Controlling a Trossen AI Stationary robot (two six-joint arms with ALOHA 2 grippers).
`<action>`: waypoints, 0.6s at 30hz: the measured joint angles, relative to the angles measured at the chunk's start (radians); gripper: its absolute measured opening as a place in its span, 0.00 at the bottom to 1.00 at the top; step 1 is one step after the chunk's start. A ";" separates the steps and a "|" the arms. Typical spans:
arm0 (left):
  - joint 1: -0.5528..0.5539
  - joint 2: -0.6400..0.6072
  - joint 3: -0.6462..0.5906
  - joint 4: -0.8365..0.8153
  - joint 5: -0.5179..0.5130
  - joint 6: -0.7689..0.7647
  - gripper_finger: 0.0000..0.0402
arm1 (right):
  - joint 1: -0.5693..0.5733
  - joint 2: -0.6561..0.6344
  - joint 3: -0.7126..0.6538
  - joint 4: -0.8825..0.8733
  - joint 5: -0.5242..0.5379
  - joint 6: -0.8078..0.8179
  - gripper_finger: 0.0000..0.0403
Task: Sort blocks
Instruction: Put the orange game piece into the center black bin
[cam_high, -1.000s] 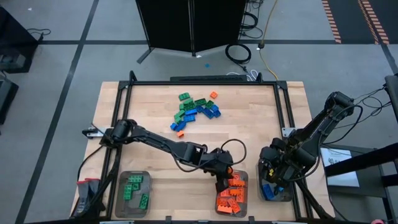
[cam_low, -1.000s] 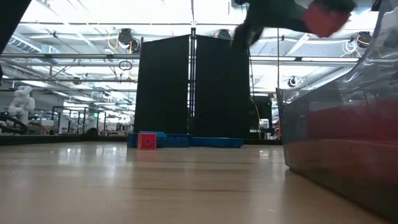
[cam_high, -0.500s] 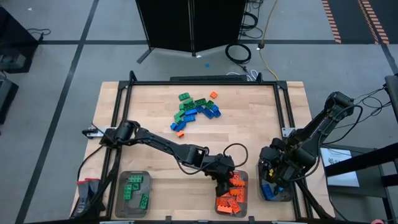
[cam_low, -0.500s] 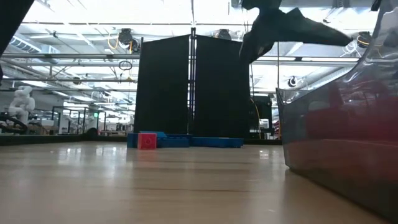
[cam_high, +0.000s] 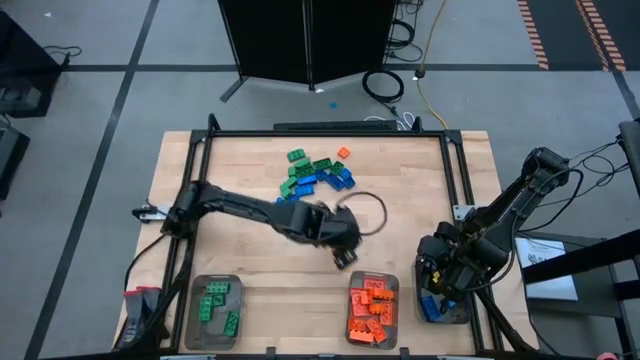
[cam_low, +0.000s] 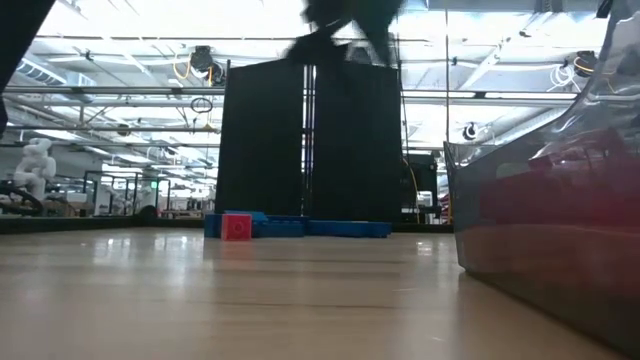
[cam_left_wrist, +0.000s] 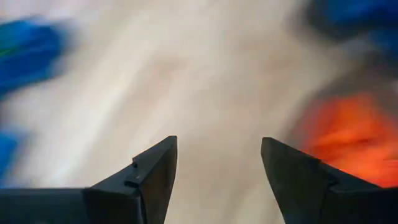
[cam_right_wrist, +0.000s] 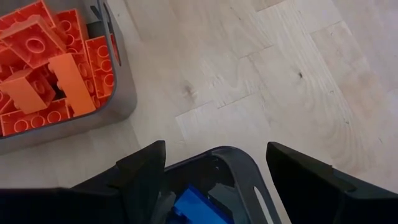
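my left hand (cam_high: 344, 258) hangs over bare worktop (cam_high: 420, 190) near the centre, fingers (cam_left_wrist: 152, 171) spread apart with nothing between them. the loose blocks (cam_high: 318, 172) lie in a mixed pile toward twelve o'clock from it, well apart. just toward five o'clock sits the tray of orange blocks (cam_high: 372, 310); the tray of green blocks (cam_high: 217, 306) is off at eight o'clock. my right hand (cam_right_wrist: 214, 163) waits at the worktop's right near corner, above the tray of blue blocks (cam_high: 436, 306), fingers wide and empty. a loop of cable (cam_high: 368, 213) curls beside the left wrist. a black panel (cam_low: 305, 140) stands behind the worktop.
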 joint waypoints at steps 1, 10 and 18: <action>0.010 -0.006 -0.001 -0.088 -0.023 -0.009 0.59 | 0.000 0.000 0.000 0.000 0.000 0.000 0.68; 0.121 -0.007 -0.166 -0.447 -0.080 0.015 0.59 | 0.000 0.000 0.000 -0.006 0.001 -0.003 0.68; 0.213 -0.012 -0.332 -0.257 0.030 0.095 0.59 | 0.000 0.000 0.000 -0.006 -0.003 0.005 0.68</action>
